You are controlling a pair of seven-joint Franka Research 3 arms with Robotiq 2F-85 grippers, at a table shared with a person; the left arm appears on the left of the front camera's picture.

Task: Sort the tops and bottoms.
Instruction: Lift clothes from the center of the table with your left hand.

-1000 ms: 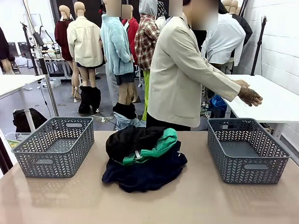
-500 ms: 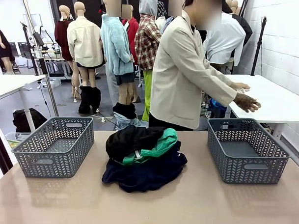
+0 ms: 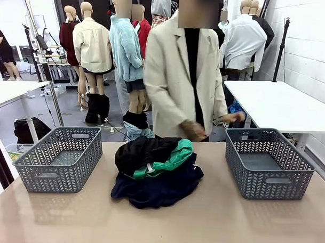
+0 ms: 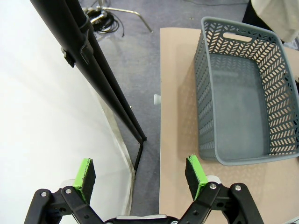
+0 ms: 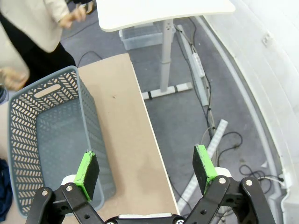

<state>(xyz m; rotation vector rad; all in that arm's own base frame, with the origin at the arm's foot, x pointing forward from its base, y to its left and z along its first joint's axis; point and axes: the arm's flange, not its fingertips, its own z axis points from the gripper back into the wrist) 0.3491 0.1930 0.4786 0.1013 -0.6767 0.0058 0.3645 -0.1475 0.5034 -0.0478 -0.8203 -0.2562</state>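
The left end effector (image 4: 140, 173) has its green pads spread wide with nothing between them. It looks down past the edge of the bench (image 4: 177, 140), and a grey basket (image 4: 205, 93) fills the upper right of its wrist view. The right end effector (image 5: 145, 170) is likewise spread and empty, off the bench's other edge, with the second grey basket (image 5: 88, 121) at the left of its view.

The two baskets stand empty at opposite ends of the bench, one at the lower left (image 3: 70, 150) and one at the lower right (image 3: 267, 181) of the front view. This layout probably gives one basket to tops and one to bottoms, each close to its own arm. The tops and bottoms lie between them as one heap in the middle of the frame, seemingly placed so either arm can reach it.

A person (image 3: 174, 84) in a beige blazer stands at the far side, one hand (image 3: 193, 130) low, just behind the heap. Whether it touches the cloth I cannot tell.

- **Black garment** (image 3: 143, 152): crumpled on top, with a small white label (image 3: 149, 167) at its lower edge.
- **Bright green garment** (image 3: 174, 158): pokes out beneath the black one, to its right.
- **Dark navy cloth** (image 3: 160, 189): spreads underneath as the base, and I cannot tell how many pieces it is.

All of it looks soft and limp, and the layers overlap, so lifting one would probably drag another.
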